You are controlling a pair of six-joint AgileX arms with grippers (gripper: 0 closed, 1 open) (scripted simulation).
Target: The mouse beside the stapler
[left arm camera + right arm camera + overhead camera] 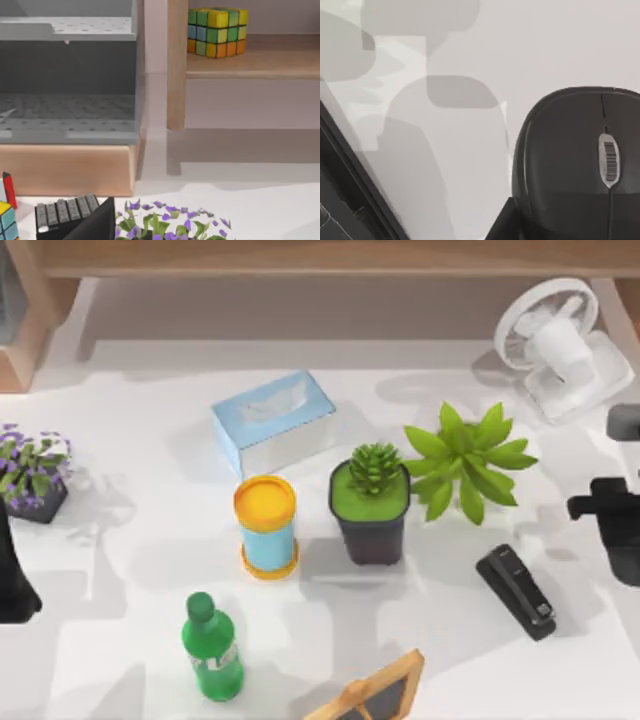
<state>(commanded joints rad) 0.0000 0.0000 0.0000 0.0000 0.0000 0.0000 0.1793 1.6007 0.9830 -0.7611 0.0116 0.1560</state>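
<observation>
The black stapler [516, 591] lies on the white table toward the front right, angled, apart from the dark plant pot [370, 512]. A black mouse [575, 150] with a grey scroll wheel lies on the table close under my right wrist camera. My right gripper [608, 508] hangs at the table's right edge, to the right of and behind the stapler. The right arm covers the spot where the mouse lies in the top view. My left gripper [12, 585] stays parked at the left edge.
A light blue tissue box [272, 420], a yellow-lidded can [266, 526], a green bottle [211, 648], a leafy plant [468, 460], a white fan [556, 340], a purple flower pot [32, 475] and a small framed board [375, 695] stand around. A colour cube [217, 31] sits on the shelf.
</observation>
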